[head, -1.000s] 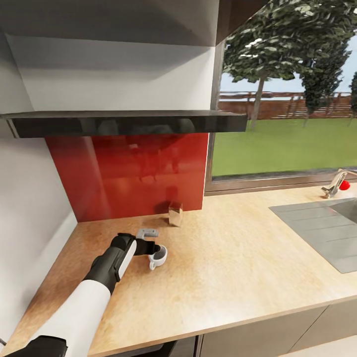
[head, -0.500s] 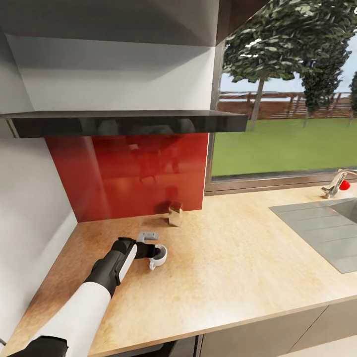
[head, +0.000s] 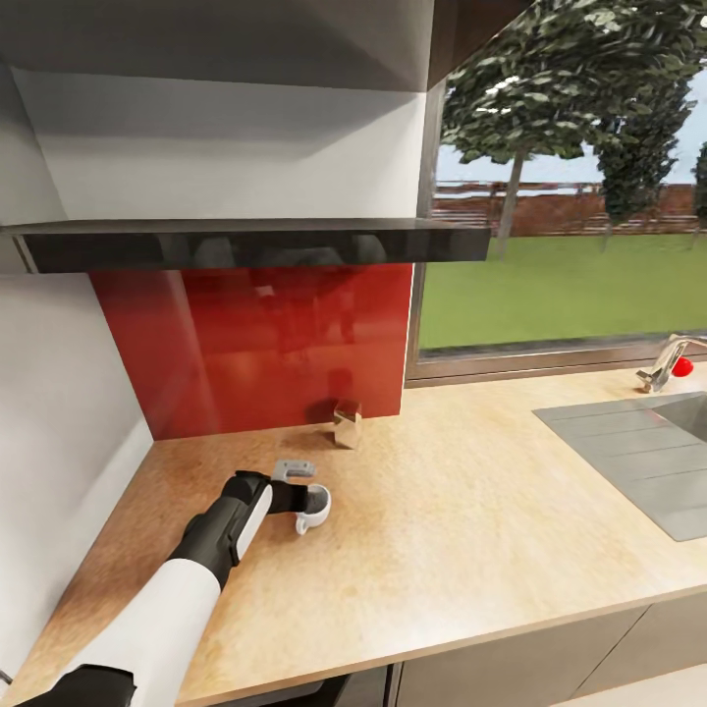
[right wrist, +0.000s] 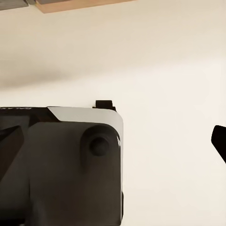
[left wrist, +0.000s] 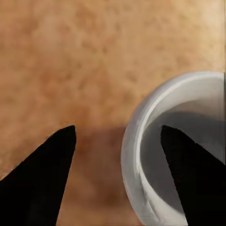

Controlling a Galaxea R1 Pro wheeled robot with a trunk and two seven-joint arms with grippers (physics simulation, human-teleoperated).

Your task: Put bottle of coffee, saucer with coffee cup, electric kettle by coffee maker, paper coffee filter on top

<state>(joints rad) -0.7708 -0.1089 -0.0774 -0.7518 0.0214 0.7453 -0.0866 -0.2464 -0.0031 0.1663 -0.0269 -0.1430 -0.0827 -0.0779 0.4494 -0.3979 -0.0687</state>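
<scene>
A white coffee cup (head: pixel 314 507) stands upright on the wooden countertop (head: pixel 462 511), its handle toward the front edge. My left gripper (head: pixel 304 498) reaches down over it, open. In the left wrist view the cup's rim (left wrist: pixel 134 150) lies between the two black fingers: one fingertip (left wrist: pixel 190 174) is inside the cup, the other is outside over bare wood and apart from the wall. My right gripper (right wrist: pixel 115 136) hangs low beside the robot's dark base (right wrist: pixel 70 165), open with nothing between its fingers.
A small shiny metal box (head: pixel 347 424) stands against the red backsplash (head: pixel 265 344) behind the cup. A black shelf overhangs the counter. A sink (head: pixel 648 452) and faucet (head: pixel 666 361) lie at the right, below the window.
My left arm has sunk slightly toward the counter over the cup. The cup has stayed in place.
</scene>
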